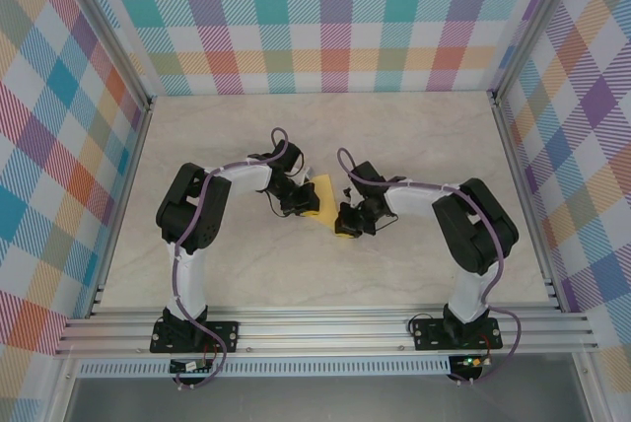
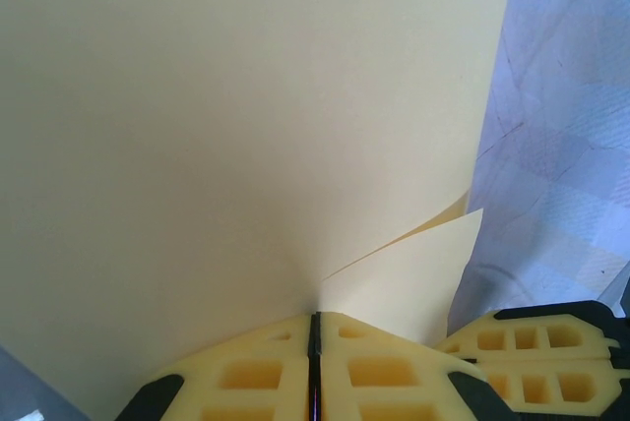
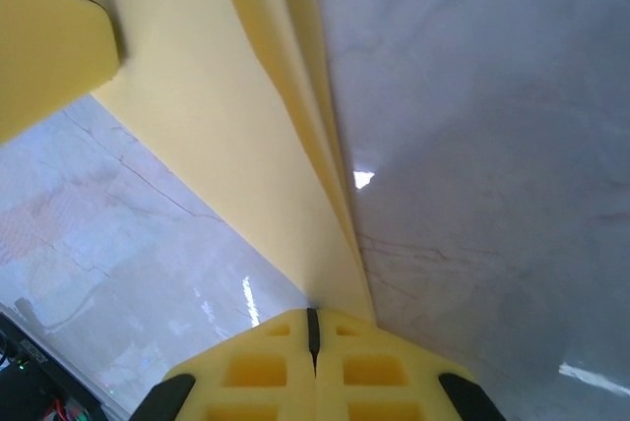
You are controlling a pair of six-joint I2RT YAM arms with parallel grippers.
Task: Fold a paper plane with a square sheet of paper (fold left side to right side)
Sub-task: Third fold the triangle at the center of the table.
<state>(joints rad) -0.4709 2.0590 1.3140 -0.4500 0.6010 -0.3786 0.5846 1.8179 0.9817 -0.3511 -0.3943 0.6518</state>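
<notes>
Your left tool [image 2: 315, 321] and right tool [image 3: 313, 315] are each clamping tight on the square sheet of paper [image 2: 246, 126] — the arms [image 1: 434, 200] are hiding most of it in the top view.

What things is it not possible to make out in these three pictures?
Top view: the paper is too small, and the left tool and right tool cover its ends, so its folds cannot be counted.
Left wrist view: the paper runs off the top and left edges; its shape is cut off.
Right wrist view: the paper leaves the top edge; its layers beside the table cannot be counted.
</notes>
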